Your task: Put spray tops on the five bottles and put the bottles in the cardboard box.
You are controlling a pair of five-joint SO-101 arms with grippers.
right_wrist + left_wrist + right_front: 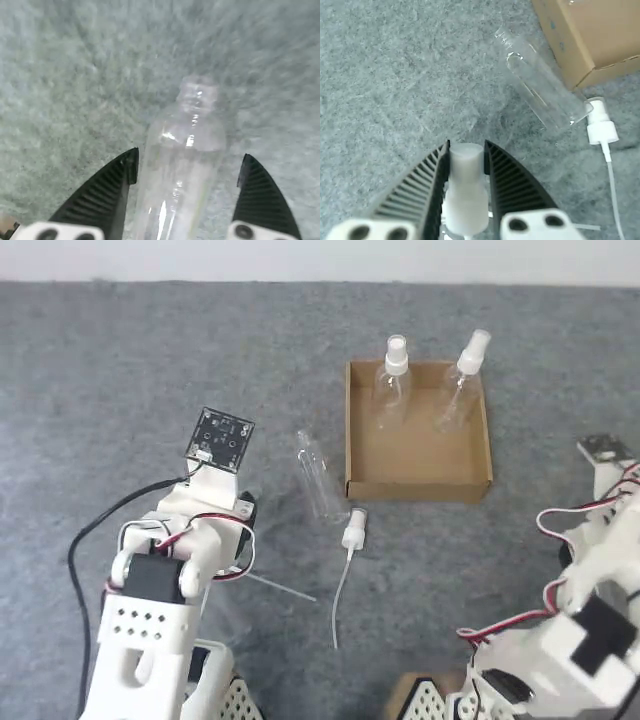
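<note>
My left gripper (466,145) is shut on a white spray top (466,192); its thin tube (282,590) sticks out beside the left arm (190,550). Just beyond it a clear uncapped bottle (540,85) (320,475) lies on the carpet. A loose spray top (601,126) (353,530) with a long tube lies by that bottle's end. My right gripper (190,154) is open, and another clear uncapped bottle (182,155) sits between its fingers with a gap on each side. The cardboard box (418,487) holds two bottles with spray tops (392,380) (462,380).
Grey carpet covers the table. The box corner (590,40) stands close to the lying bottle. The right arm (590,600) is at the near right, with cables around it. Open carpet lies to the far left.
</note>
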